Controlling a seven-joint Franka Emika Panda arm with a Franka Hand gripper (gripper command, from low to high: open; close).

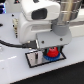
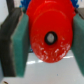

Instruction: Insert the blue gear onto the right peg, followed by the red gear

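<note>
A: Where is the red gear [image 2: 49,36] sitting?

B: The end effector [image 1: 50,50] is gripping it, directly over the blue gear [image 1: 55,56] on the base plate [image 1: 33,60]; the right peg is hiding underneath.

A: So straight down?

B: Likely.

The arm [image 1: 37,11] is showing white rounded shells with a grey wrist section. The gripper [image 1: 50,51] is wearing a dark body, and its fingers [image 2: 20,42] are carrying teal pads.
</note>
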